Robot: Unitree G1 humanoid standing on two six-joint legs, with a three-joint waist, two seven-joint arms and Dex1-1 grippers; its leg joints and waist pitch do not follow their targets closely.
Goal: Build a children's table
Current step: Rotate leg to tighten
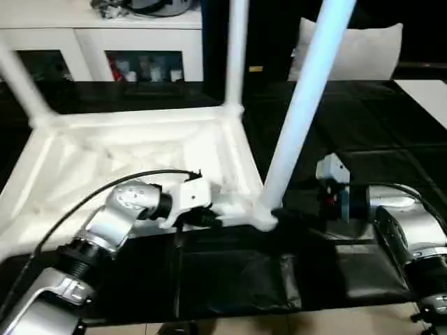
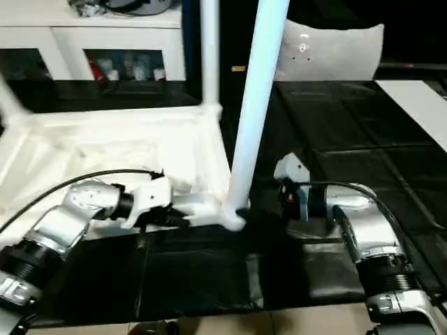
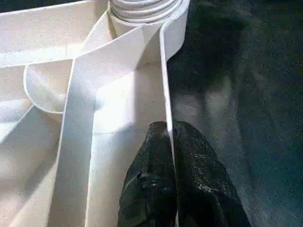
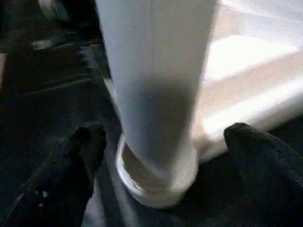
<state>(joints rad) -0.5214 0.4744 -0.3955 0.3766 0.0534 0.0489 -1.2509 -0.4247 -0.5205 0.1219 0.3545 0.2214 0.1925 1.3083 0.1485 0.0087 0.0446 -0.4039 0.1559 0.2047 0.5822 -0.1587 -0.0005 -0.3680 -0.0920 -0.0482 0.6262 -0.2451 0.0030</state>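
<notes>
Black floor mats under an upturned children's table, most legs standing.

Head views: the tabletop lies underside up on the black mats, before a white cabinet; three legs rise from it, the near leg standing in its corner socket; whether a fourth is fitted cannot be told.
Left wrist view: the left gripper pinches the tabletop rim between closed fingers, the socket just beyond them.
Right wrist view: the right gripper is spread wide, the near leg's base between its fingers, untouched; seating it firmly probably remains.
</notes>
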